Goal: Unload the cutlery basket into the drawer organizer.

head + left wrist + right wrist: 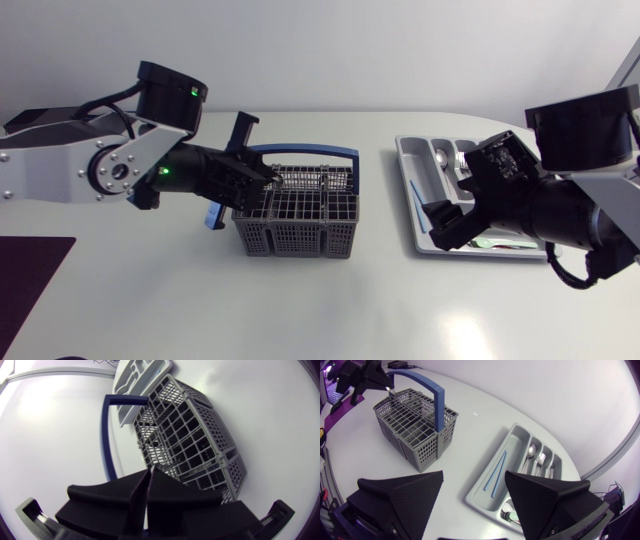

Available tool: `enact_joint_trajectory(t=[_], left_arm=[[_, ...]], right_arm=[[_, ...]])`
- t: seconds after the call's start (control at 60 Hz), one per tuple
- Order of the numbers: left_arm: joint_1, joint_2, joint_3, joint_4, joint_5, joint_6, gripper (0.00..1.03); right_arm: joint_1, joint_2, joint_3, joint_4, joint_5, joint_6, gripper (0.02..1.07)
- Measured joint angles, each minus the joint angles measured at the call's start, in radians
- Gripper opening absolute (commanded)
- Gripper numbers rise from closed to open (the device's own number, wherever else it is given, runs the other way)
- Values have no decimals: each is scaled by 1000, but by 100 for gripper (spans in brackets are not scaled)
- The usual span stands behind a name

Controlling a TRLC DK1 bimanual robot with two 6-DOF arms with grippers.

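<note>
Left gripper (149, 471) closed over blue-handled grey mesh cutlery basket (295, 225).
Right gripper (474, 476) stands open above the grey plastic drawer organizer (412, 165), at the basket's 3 o'clock.

I get a white table (330, 310) lit brightly and evenly from above, with a soft glare patch on its bare surface. The basket (295, 225) throws only a faint shadow. Both wrist views bow straight lines toward their borders.
</note>
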Motion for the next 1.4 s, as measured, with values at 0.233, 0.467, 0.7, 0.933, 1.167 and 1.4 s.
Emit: enact_joint_trajectory(t=[0.233,0.467,0.7,0.933,1.167,1.4], left_arm=[[11,-82,0,-5,0,-8,10],[21,-168,-10,-40,0,-12,10],[21,-251,-53,-62,0,-12,11],[19,-319,-48,-159,1,-135,10],[-35,-269,146,-318,48,-526,11],[-80,-172,269,-343,120,-904,11]], right_arm=[[39,-33,0,-19,25,12,91],[57,-60,0,-41,48,19,91],[104,-90,-3,-60,73,22,91],[232,-190,-75,13,131,6,90],[345,-265,-165,184,176,-94,90],[387,-241,-172,330,196,-169,90]])
